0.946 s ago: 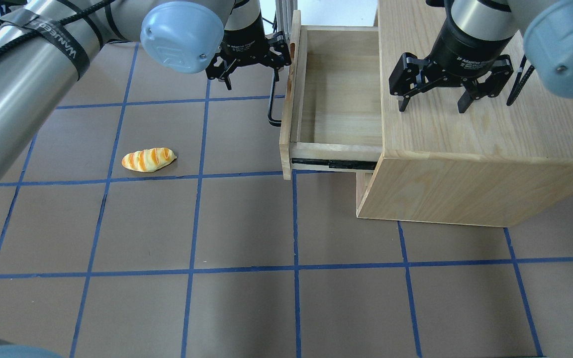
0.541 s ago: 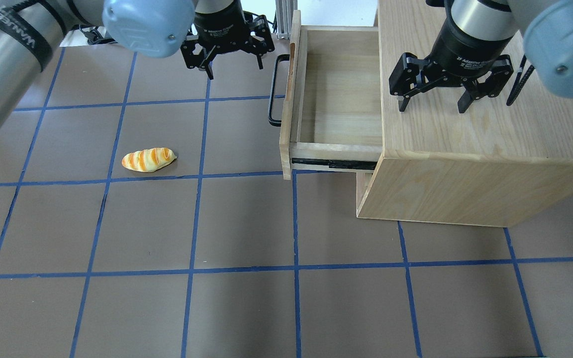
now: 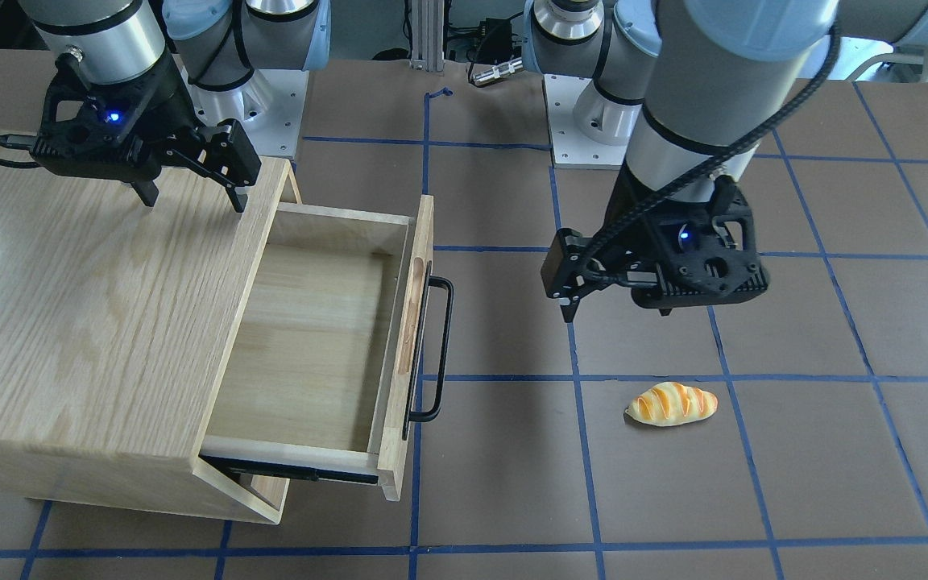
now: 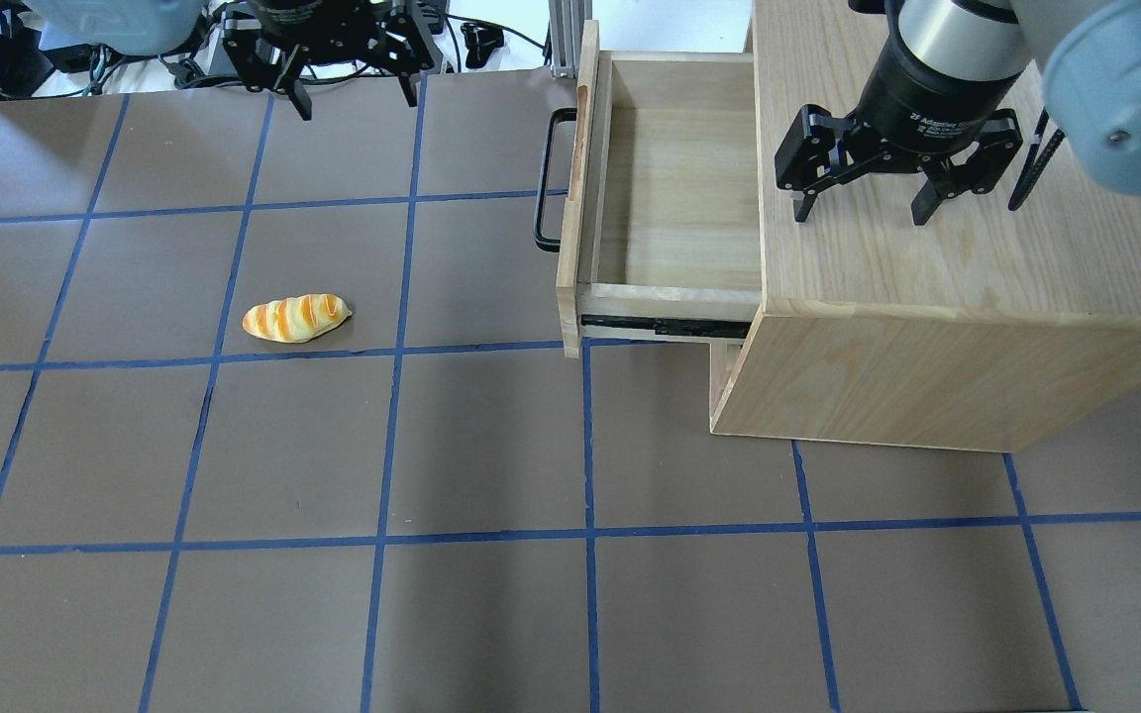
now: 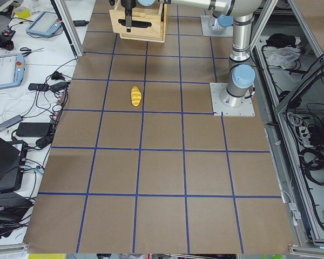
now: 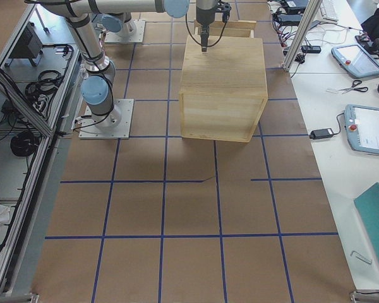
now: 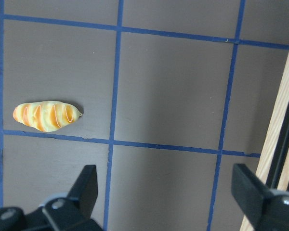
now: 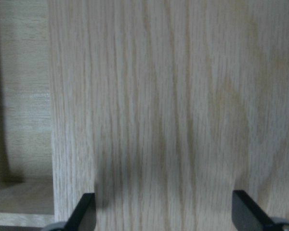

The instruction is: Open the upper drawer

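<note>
The upper drawer [image 4: 679, 178] stands pulled well out of the oak-grain cabinet [image 4: 927, 277] and is empty inside. Its black bar handle [image 4: 543, 178] faces the open floor. The drawer also shows in the front view [image 3: 311, 338], and its front panel is at the right edge of the left wrist view [image 7: 279, 144]. My left gripper [image 4: 358, 99] is open and empty, hovering over the mat away from the handle [image 3: 436, 346]. My right gripper [image 4: 860, 213] is open and empty, just above the cabinet top [image 3: 69, 306].
A yellow and orange bread roll [image 4: 295, 317] lies on the brown mat with blue grid lines, left of the drawer; it also shows in the left wrist view [image 7: 45, 115]. The arm bases [image 3: 593, 105] stand at the table's robot side.
My left gripper has drawn back from the drawer handle, moving left and farther away across the mat. The drawer, the roll and the right gripper have not moved.
</note>
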{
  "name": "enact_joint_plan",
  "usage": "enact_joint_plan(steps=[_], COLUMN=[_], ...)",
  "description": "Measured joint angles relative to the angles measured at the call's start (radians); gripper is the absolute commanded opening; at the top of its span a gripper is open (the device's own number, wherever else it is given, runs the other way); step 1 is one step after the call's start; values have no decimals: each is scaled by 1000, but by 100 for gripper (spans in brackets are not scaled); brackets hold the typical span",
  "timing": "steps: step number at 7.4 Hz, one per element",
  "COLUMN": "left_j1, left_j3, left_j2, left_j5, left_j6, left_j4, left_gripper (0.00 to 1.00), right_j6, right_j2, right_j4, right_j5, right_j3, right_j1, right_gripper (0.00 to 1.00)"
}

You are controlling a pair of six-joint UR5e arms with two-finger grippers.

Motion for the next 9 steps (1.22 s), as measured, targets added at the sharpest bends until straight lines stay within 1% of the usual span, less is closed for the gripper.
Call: enact_joint_plan(steps=[2, 4, 9], left_j1=[63, 103, 111], left_j3=[-21, -72, -163], left_j2=[30, 64, 137], left_j5=[0, 0, 1], left_j6=[76, 149, 162], left_j4=[-19, -18, -13], left_gripper=[100, 100, 100], right_j6=[0, 0, 0], right_j2=[0, 0, 0], right_j4=[0, 0, 0], right_j5=[0, 0, 0], right_j3=[0, 0, 0], right_j1=[0, 0, 0], right_gripper=[100, 100, 100])
